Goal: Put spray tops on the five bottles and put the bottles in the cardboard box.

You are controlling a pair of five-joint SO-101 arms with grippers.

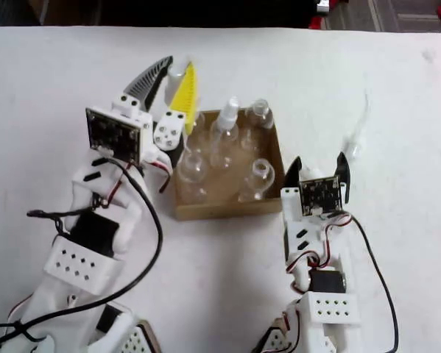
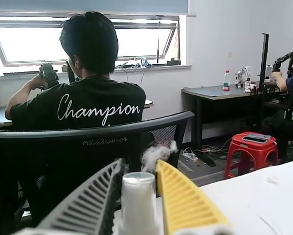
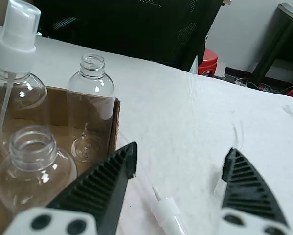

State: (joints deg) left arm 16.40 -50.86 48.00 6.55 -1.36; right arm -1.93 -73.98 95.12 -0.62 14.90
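Observation:
The cardboard box [image 1: 227,208] sits at the table's middle with several clear bottles standing in it. One bottle [image 1: 226,126] [image 3: 15,83] wears a white spray top; the bottles beside it [image 1: 259,116] [image 3: 91,103] and nearer my arms [image 1: 255,179] [image 3: 33,169] are uncapped. My left gripper [image 1: 177,68] [image 2: 140,167], with one grey and one yellow finger, is raised beyond the box's far left corner and shut on a white spray top [image 1: 176,73] [image 2: 138,198]. My right gripper [image 1: 319,162] [image 3: 181,156] is open just right of the box, with a loose spray top [image 1: 351,151] [image 3: 167,214] lying on the table by its fingers.
White tabletop [image 1: 397,220] stretches to the right of the box and toward the far edge. Beyond the table's far edge stands a black chair [image 2: 63,147].

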